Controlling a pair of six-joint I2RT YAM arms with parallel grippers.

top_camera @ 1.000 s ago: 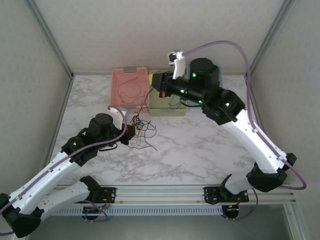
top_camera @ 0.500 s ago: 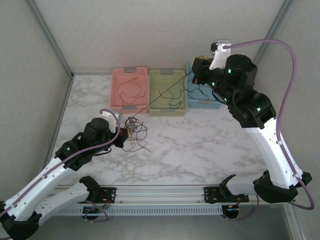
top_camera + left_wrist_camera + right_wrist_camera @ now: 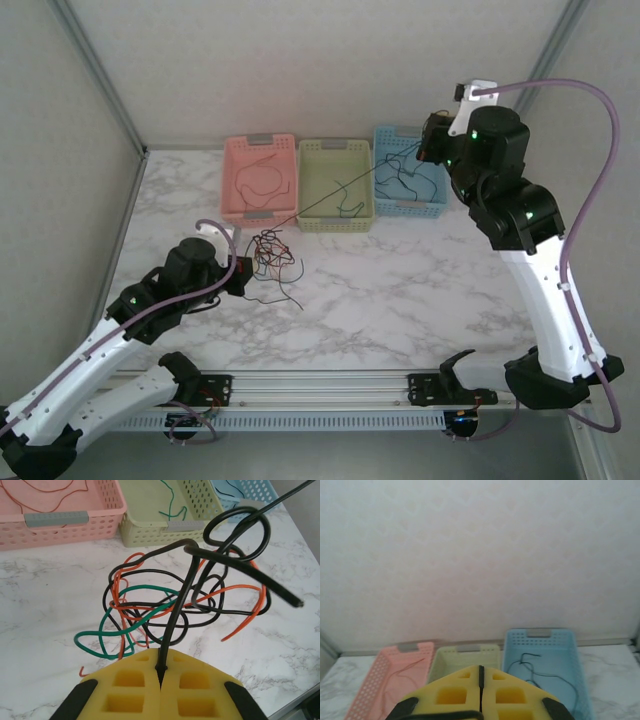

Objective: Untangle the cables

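Marble bench [image 3: 400, 290] carried the tangled cables [image 3: 272, 262] at centre left, clamped by the closed left end effector [image 3: 161, 672] just beside them, while one black strand [image 3: 330, 200] ran taut diagonally to the closed right end effector [image 3: 432, 140] above the blue basket [image 3: 385, 132], upper right.

Tangled clump of cables [image 3: 272, 262], red, green and black loops, lies near-left of centre. One black strand [image 3: 330, 200] stretches taut from it toward far right. Far side holds loose pieces:
- red cable [image 3: 262, 180] in pink basket [image 3: 228, 180]
- green cable [image 3: 170, 510] in yellow basket [image 3: 335, 146]
- dark cables [image 3: 405, 180] in blue basket [image 3: 395, 130]
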